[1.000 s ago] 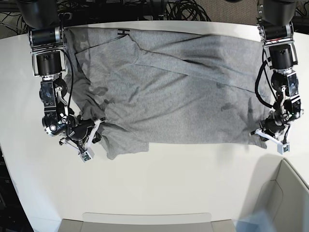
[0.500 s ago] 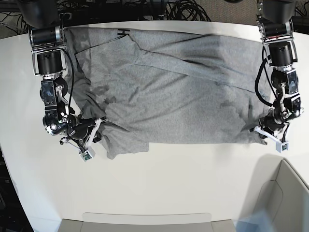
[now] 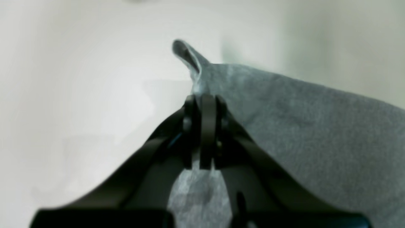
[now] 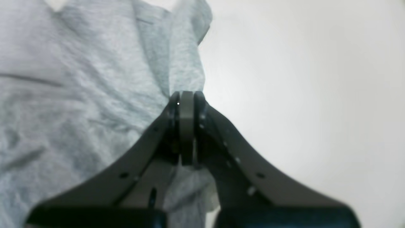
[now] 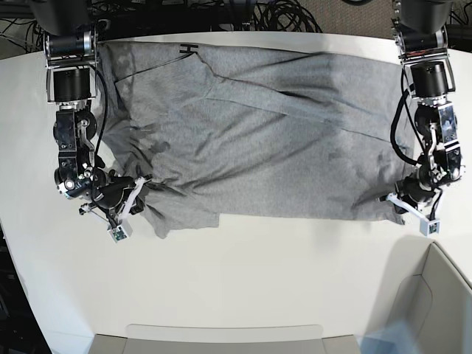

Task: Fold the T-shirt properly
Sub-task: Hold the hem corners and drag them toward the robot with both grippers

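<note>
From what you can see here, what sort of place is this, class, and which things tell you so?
Probably a robotics lab or test bench. Two robot arms stand at a bare white table, each hand pinching a grey T-shirt, and a tangle of black cables lies behind the table.

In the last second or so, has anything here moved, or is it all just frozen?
The right gripper, pinching the T-shirt, has drawn its near corner up and outward, lifting that ragged hem away from the table's near edge. The left gripper crept slightly the same way with its corner. Both stay clamped; the far edge stays put.
</note>
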### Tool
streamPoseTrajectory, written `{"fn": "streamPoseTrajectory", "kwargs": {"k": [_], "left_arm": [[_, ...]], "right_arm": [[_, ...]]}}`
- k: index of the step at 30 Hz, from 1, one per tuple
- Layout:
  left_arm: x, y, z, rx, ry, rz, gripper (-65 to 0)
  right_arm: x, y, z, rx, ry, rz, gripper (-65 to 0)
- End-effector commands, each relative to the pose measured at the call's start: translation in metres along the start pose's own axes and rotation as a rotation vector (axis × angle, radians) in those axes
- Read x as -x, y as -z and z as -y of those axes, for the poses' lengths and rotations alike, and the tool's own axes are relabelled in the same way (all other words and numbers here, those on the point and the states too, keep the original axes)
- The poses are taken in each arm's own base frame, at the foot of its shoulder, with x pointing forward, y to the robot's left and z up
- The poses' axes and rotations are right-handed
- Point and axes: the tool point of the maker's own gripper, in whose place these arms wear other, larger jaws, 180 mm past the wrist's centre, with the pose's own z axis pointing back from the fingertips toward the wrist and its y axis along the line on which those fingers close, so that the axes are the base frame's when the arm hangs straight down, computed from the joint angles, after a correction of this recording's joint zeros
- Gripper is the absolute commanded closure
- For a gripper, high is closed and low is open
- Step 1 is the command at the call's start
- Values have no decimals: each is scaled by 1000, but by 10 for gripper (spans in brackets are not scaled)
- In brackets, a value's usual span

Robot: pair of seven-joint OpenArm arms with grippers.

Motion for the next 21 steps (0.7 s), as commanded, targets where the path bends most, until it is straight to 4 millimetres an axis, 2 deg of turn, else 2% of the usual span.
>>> {"fn": "streamPoseTrajectory", "kwargs": {"k": [1, 4, 8, 10, 14, 16, 19, 21], "left_arm": [[-24, -8, -4, -2, 9, 67, 0], [-11, -7, -5, -4, 11, 29, 0], [-19, -14, 2, 6, 34, 42, 0], [-14, -16, 2, 6, 40, 27, 0], [-19, -22, 8, 12, 60, 49, 0], [-9, -24, 1, 1, 51, 19, 0], [-8, -30, -14, -21, -4, 10, 0], [-7, -31, -18, -26, -18, 2, 0]], "right_arm": [[-20, -6, 6, 12, -8, 55, 0], [-12, -11, 9, 22, -22, 45, 0], [-8, -19, 4, 25, -47, 57, 0], [-8, -25, 8, 40, -37, 72, 0], [-6, -43, 22, 84, -17, 40, 0], [-5, -51, 19, 94, -26, 44, 0], [-10, -59, 14, 99, -53, 67, 0], [-6, -60, 10, 95, -57, 63, 0]]}}
